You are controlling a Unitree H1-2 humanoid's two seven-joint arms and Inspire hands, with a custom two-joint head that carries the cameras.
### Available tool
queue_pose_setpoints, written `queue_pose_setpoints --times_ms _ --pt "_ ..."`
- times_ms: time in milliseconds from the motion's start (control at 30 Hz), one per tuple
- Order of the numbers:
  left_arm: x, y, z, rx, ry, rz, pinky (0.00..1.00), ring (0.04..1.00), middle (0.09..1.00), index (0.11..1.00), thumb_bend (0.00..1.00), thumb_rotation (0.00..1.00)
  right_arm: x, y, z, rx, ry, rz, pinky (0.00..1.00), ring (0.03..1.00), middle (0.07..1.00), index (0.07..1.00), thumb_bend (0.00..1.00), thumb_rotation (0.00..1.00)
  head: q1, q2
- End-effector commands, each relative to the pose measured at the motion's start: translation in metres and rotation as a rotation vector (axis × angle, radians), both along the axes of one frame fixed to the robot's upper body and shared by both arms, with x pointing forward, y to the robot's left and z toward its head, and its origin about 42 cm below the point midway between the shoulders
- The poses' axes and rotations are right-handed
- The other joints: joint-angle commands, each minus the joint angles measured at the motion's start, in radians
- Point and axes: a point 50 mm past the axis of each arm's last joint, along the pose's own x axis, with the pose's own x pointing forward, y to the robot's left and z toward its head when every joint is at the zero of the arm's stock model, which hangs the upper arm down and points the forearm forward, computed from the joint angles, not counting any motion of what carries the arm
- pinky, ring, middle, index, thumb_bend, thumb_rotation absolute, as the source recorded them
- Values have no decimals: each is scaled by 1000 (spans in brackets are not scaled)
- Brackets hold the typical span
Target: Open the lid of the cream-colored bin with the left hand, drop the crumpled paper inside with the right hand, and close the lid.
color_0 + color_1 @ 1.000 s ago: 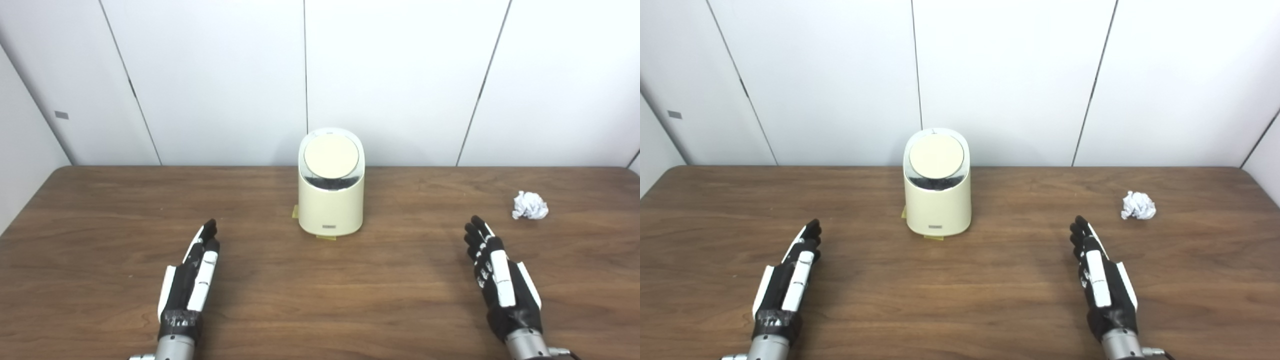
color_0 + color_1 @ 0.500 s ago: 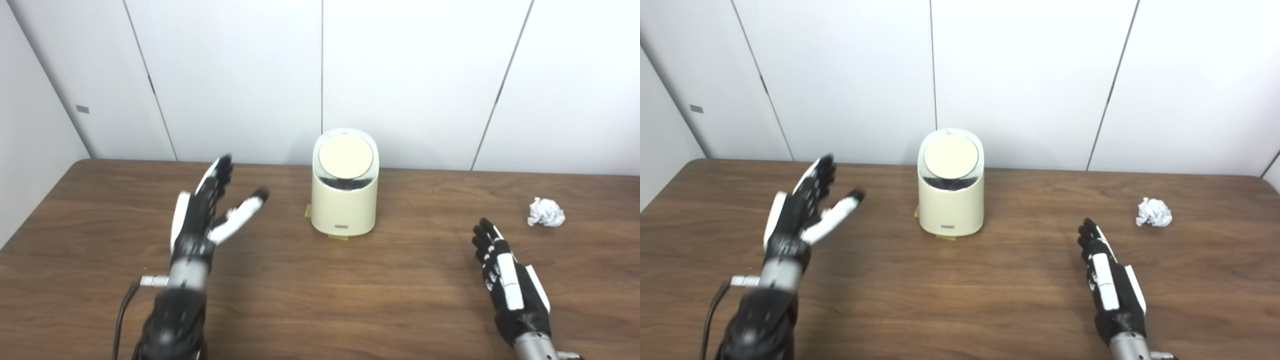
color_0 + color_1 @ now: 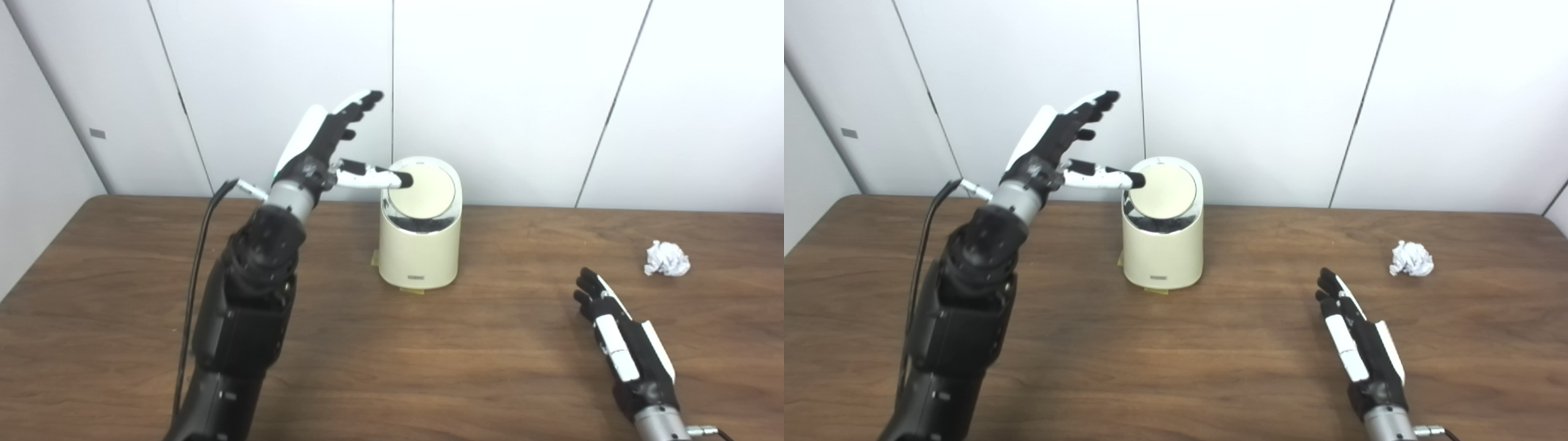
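The cream-colored bin [image 3: 419,254] stands at the middle back of the wooden table, its round lid [image 3: 425,193] closed and tilted toward me. My left hand [image 3: 318,153] is raised, open, just left of the bin's top. Its thumb tip reaches the lid's left edge; the fingers point up and right above it. The crumpled white paper [image 3: 666,258] lies on the table at the right. My right hand [image 3: 625,349] is held open and upright above the table, below and left of the paper, holding nothing.
White wall panels [image 3: 502,92] stand close behind the bin. Bits of yellow tape [image 3: 375,258] show at the bin's base. A black cable [image 3: 196,269] runs along my left arm. The table's back edge [image 3: 153,197] lies just behind the bin.
My left hand has risen from low over the table and moved right to the bin's top, thumb now at the lid. The right hand stays upright. The camera shifted slightly.
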Motion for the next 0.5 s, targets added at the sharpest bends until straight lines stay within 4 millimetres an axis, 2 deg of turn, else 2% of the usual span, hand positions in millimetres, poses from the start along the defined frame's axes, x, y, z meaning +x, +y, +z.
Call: queue_pose_setpoints --times_ms 0,67,200,367,467 --pt "14 -8 34 86 -51 -8 823 944 942 950 926 136 8 5 9 -4 -48 17 949 934 937 914 628 890 0 -2" --pt "24 -15 39 155 -39 -15 814 946 940 936 933 129 9 5 9 -7 -54 18 943 946 940 914 657 886 5 -5" --pt "38 -29 41 283 -28 -23 793 933 924 922 932 78 10 6 8 4 -58 23 935 944 944 918 641 886 4 -6" --pt "49 -45 41 386 -6 -31 692 862 919 901 948 8 11 10 4 0 -55 16 929 938 938 907 672 849 1 -11" --pt "56 -54 38 444 8 -37 713 881 924 899 940 0 11 13 4 10 -55 11 931 927 934 906 661 851 10 -8"
